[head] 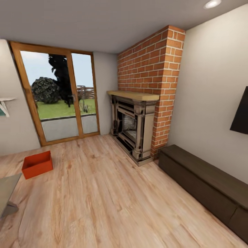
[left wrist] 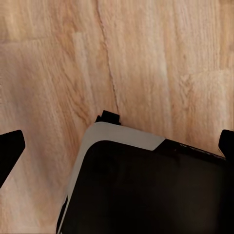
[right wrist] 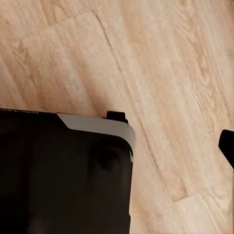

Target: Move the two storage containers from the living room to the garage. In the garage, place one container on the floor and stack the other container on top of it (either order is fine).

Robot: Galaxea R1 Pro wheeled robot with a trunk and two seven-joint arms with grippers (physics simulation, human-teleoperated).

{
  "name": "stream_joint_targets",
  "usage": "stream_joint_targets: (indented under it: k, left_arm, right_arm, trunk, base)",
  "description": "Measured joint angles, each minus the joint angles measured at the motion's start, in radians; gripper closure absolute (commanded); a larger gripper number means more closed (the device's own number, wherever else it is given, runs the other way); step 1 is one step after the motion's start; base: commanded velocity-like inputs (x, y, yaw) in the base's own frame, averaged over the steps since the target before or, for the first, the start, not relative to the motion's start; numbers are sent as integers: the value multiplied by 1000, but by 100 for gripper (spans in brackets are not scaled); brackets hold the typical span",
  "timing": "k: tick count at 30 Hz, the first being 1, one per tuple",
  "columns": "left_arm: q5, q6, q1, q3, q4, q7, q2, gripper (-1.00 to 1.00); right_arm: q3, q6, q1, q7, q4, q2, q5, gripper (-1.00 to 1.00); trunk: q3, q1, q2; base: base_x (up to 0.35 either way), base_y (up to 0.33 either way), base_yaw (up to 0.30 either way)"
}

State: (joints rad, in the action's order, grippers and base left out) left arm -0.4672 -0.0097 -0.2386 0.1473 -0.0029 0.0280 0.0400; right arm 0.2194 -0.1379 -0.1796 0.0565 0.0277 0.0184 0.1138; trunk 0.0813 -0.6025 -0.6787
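Facing: living room, stone fireplace [head: 132, 129]
Container: red-orange open-topped rectangular box [head: 37, 164] on wood-plank floor [head: 103, 199], near glass door [head: 58, 96]
Jaws: both sets apart, empty
Risk: base clipping low grey table [head: 7, 194] while approaching

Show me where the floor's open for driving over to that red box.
Open planks run between the box and the fireplace, and on toward the glass door. Tighter by the table corner and along the dark bench.

Ahead of me a brick chimney [head: 151, 79] rises over the stone fireplace [head: 132, 129]. A glass patio door [head: 57, 96] stands to its left, a dark low cabinet [head: 206, 186] to its right.
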Motion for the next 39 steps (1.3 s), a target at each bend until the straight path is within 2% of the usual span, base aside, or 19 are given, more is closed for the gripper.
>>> stream_joint_targets:
  k: [31, 39]
  left_arm:
    - [-2, 0, 0, 1, 0, 0, 0, -100]
    - [-2, -7, 0, 1, 0, 0, 1, -100]
  right_arm:
    - [6, -1, 0, -2, 0, 1, -7, -100]
    - [5, -2, 0, -2, 0, 0, -6, -100]
  trunk:
    - [0, 0, 0]
    - [0, 0, 0]
  base:
    - [323, 0, 16]
    - [323, 0, 184]
